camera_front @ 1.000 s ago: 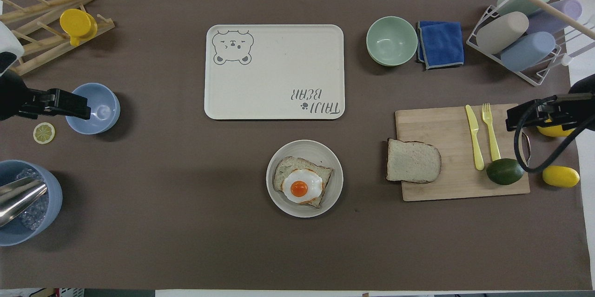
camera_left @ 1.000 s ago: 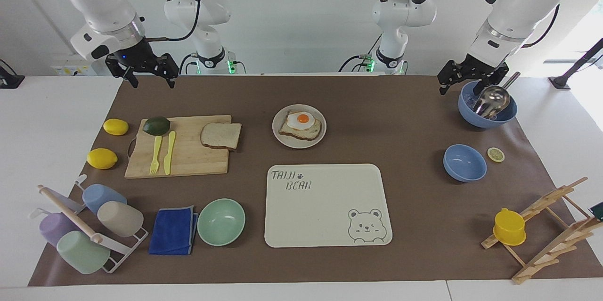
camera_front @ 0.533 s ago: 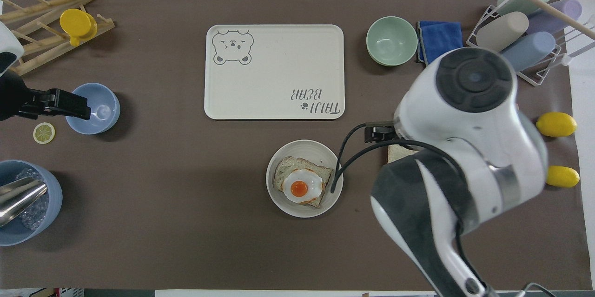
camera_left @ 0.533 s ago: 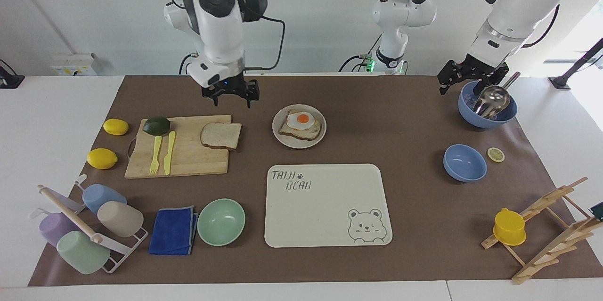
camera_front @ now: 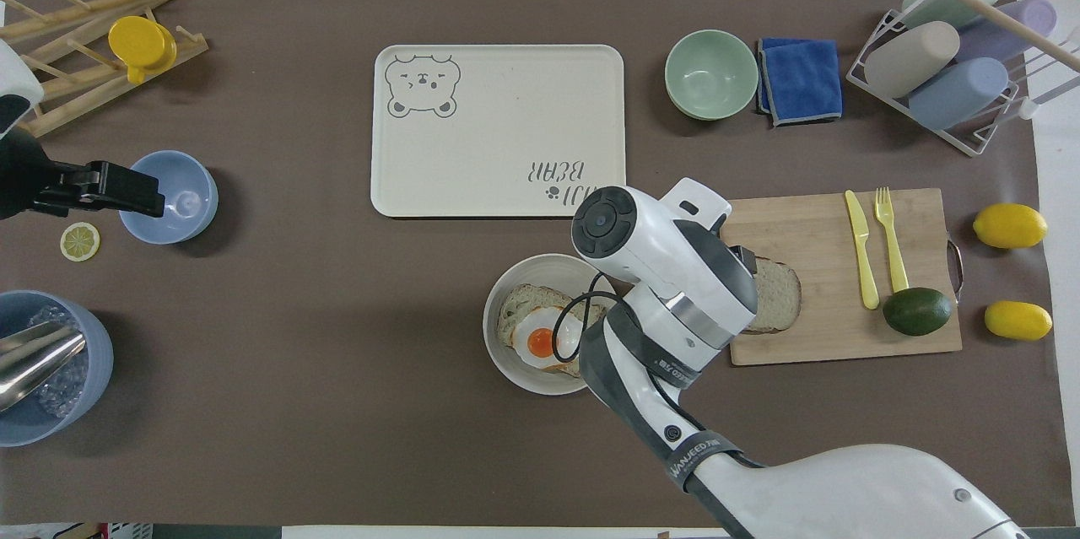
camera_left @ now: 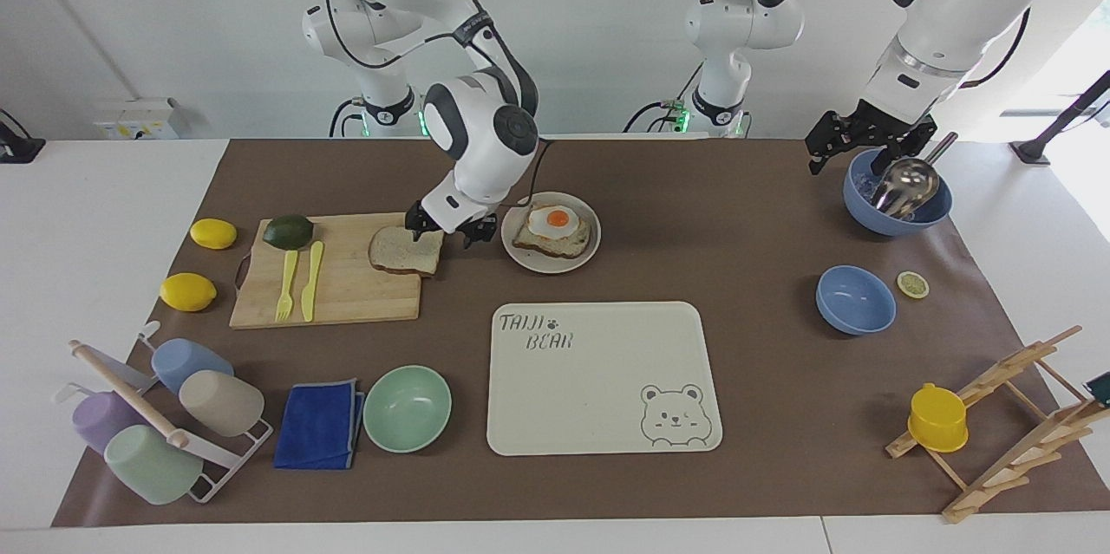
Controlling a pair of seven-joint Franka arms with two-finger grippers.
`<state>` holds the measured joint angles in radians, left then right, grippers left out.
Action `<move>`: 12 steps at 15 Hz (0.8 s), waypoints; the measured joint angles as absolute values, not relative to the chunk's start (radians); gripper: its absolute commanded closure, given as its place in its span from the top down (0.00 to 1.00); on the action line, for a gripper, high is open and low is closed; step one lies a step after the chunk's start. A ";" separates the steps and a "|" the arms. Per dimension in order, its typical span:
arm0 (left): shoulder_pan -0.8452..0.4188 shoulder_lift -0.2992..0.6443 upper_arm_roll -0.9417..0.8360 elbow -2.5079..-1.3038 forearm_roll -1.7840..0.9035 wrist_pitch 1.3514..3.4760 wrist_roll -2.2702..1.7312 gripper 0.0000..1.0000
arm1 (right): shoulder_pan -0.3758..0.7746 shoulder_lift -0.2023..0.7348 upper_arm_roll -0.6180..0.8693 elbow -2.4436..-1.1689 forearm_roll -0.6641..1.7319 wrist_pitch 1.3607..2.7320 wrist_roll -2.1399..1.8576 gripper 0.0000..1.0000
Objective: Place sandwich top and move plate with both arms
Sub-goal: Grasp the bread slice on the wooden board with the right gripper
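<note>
In the facing view, my right gripper is low at the edge of the sandwich top, with the jaws apart and nothing between them. The bread slice lies flat on the wooden cutting board, on the board's end toward the plate. The plate with the egg toast rests on the desk just beside the board. My left gripper waits with jaws apart over the small empty blue bowl.

In the overhead view, my right arm covers part of the sandwich top and part of the plate. The bear tray carries nothing.

I judge that the task is only at its beginning: the slice is not yet gripped, not yet laid on the egg toast, and the plate is not yet moved by both arms.
</note>
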<state>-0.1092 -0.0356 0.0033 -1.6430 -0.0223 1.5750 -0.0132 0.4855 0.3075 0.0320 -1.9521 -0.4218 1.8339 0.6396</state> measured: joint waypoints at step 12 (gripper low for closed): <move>-0.110 -0.041 0.000 -1.643 -0.022 1.575 -0.013 1.00 | 0.487 0.291 0.031 -2.022 -0.422 1.855 0.656 0.76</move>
<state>-0.1096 -0.0409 0.0003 -1.6430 -0.0224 1.5750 -0.0132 0.4868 0.2907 0.0312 -2.0219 -0.4222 1.8545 0.6564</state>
